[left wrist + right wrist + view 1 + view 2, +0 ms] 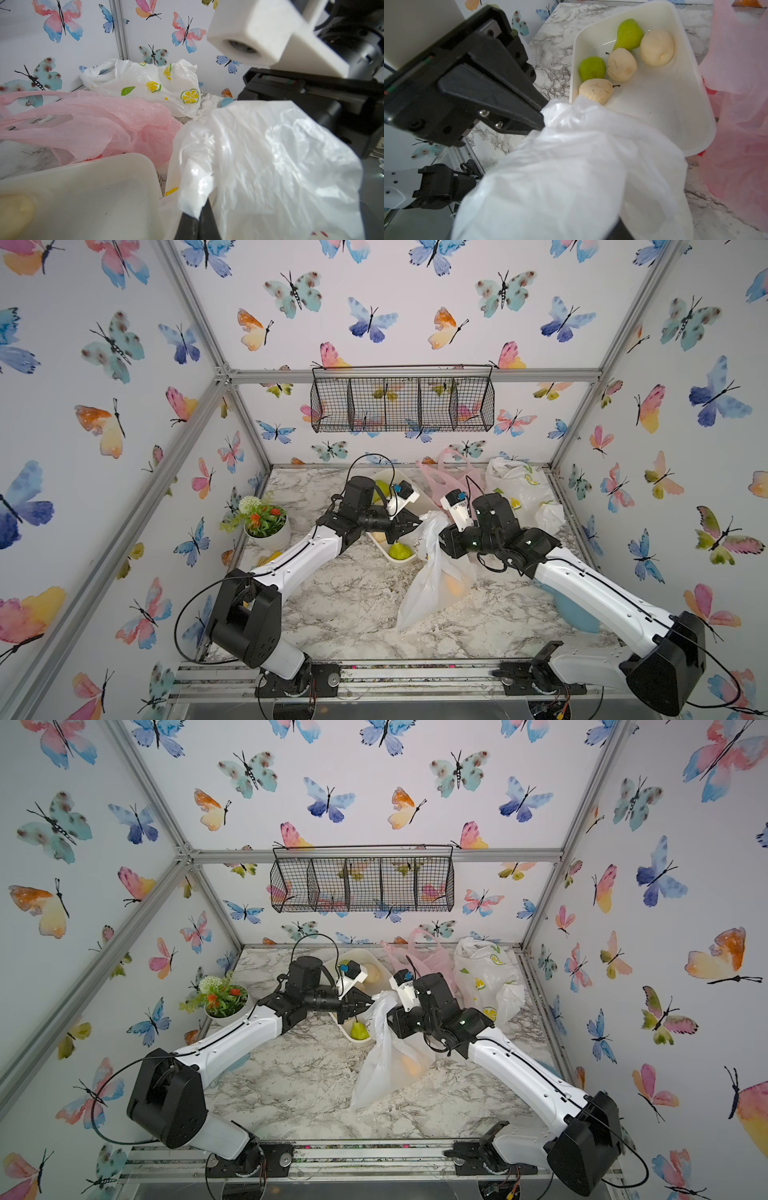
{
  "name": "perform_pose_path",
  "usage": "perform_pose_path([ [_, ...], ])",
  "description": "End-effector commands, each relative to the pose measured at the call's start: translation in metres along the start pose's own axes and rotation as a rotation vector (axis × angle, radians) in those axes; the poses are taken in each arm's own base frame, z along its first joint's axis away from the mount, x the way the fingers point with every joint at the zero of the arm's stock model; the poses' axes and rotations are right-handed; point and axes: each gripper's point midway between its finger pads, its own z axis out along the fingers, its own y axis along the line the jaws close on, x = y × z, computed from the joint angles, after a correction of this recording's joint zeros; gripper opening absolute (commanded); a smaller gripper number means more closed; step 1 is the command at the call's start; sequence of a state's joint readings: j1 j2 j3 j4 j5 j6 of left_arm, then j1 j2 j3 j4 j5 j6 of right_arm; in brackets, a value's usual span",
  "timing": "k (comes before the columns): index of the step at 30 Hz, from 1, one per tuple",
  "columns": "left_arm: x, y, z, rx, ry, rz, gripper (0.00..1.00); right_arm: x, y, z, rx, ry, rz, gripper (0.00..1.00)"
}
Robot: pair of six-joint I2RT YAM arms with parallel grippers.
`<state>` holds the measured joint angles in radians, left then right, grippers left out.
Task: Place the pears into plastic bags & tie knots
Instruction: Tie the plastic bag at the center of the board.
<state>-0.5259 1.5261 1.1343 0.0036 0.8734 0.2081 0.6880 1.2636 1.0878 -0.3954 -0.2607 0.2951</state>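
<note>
In both top views the white bag (432, 593) lies slumped on the counter (332, 614) between the two arms. A yellowish pear (455, 585) shows through its film, and its gathered neck is raised toward the grippers. The left gripper (412, 526) is closed on that neck, just above the tray (409, 560), where a green pear (400, 551) lies. The right gripper (444, 540) sits against the neck from the other side, but I cannot tell from here whether it has plastic between its jaws. The pink bag (446, 479) and the lemon-print bag (523, 493) lie behind, near the back wall.

In the left wrist view the dark fingers (188, 225) pinch a fold of white film — a narrow, firm grip. The right gripper's body looms past the crumpled plastic, its tips hidden.

In the right wrist view the left gripper's tips bite the bunched strip, and five pears (622, 64) wait in the tray, two green and three cream. Film drapes over this gripper's own jaws, so their gap cannot be read.

The step looks like knotting this bag. To do it well, each gripper should hold one separate handle strip. Cross the strips low, close to the fruit, and draw them sideways rather than up — the film is thin, and lifting could tip the pear out.
</note>
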Motion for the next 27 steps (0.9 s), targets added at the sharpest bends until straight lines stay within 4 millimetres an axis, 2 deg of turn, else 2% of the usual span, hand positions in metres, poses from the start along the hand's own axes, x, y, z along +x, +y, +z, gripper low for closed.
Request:
perform_pose_path([
  [1, -0.011, -0.011, -0.006, 0.014, -0.025, 0.033, 0.02, -0.021, 0.005, -0.015, 0.006, -0.085, -0.014, 0.20],
  [5, -0.004, -0.003, -0.010, -0.041, 0.013, 0.037, 0.01, -0.027, 0.012, -0.035, -0.028, -0.124, -0.019, 0.07],
  [7, -0.003, 0.003, -0.014, -0.071, 0.022, 0.035, 0.00, -0.022, 0.010, -0.043, -0.037, -0.119, -0.002, 0.03],
  [17, -0.008, 0.019, -0.027, -0.159, 0.016, 0.042, 0.00, 0.012, -0.025, -0.063, 0.162, 0.023, -0.026, 0.03],
  [23, -0.002, 0.029, -0.036, -0.243, 0.057, 0.014, 0.00, 0.027, -0.036, -0.074, 0.241, 0.102, 0.026, 0.03],
  [25, 0.000, 0.028, -0.039, -0.260, 0.064, 0.005, 0.00, 0.040, -0.040, -0.074, 0.265, 0.184, 0.054, 0.03],
  [27, -0.002, 0.024, -0.043, -0.271, 0.054, 0.003, 0.00, 0.056, -0.053, -0.078, 0.348, 0.278, 0.091, 0.03],
])
